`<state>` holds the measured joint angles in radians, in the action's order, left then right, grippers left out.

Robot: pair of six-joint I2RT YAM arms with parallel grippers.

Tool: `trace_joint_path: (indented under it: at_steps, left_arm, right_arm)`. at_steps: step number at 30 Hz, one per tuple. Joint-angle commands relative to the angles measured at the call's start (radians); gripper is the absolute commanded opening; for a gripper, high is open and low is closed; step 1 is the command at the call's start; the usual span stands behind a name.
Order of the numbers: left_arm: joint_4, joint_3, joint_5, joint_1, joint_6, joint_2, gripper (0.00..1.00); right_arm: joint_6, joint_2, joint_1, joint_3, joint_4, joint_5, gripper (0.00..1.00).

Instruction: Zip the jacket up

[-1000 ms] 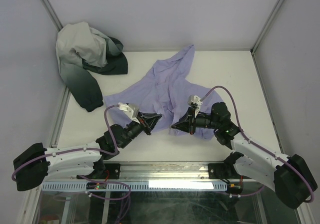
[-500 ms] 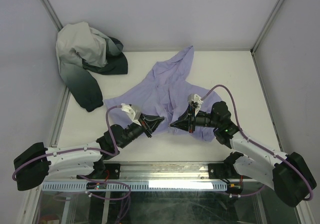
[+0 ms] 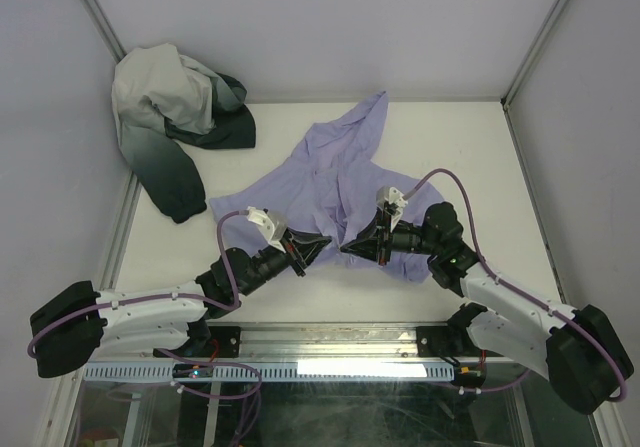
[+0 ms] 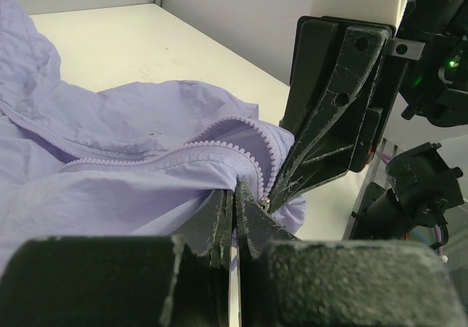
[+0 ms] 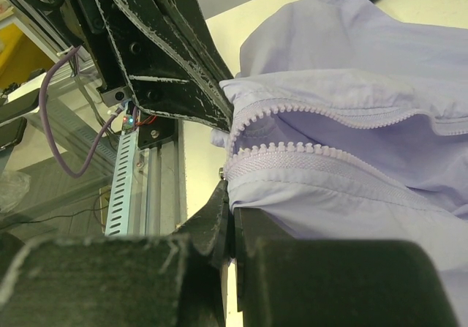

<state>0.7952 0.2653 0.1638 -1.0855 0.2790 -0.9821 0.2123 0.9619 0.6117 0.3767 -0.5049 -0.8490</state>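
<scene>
Left gripper (image 3: 318,244) and right gripper (image 3: 346,251) are each pinched shut on the jacket (image 3: 330,167), one on either side of the zipper (image 5: 292,155) at its bottom end. The fabric looks thin, light and floppy, so grip close beside the zipper. The jacket lies on the table (image 3: 470,167), its long axis running from the grippers away to what is probably the hood (image 3: 372,112).

White table top (image 3: 480,167): bare from wrinkled lavender-purple fabric jacket (image 3: 330,172) to right wall; passage open there. Near edge, at jacket hem: black left gripper (image 3: 322,239) and black right gripper (image 3: 344,252) meet tip to tip; no room between. Far left corner blocked by heaped white-and-dark-green gradient garment (image 3: 175,127); its lower end near jacket sleeve, narrow bare gap only.
</scene>
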Motion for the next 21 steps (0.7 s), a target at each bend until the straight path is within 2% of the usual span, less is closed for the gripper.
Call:
trace_joint_path:
  at_steps: [1,12,21]
  left_arm:
    - [0.07,0.012,-0.037,0.001,-0.015,0.002,0.0]
    - [-0.005,0.037,-0.05,0.001,-0.033,-0.025,0.0]
    - [-0.143,0.075,-0.075,-0.001,-0.035,-0.064,0.0]
  right_arm:
    - [0.014,-0.032,-0.004,0.03,-0.063,0.021,0.0]
    - [0.068,-0.032,-0.004,0.043,-0.059,0.046,0.0]
    - [0.121,0.008,-0.006,0.068,-0.067,0.066,0.0]
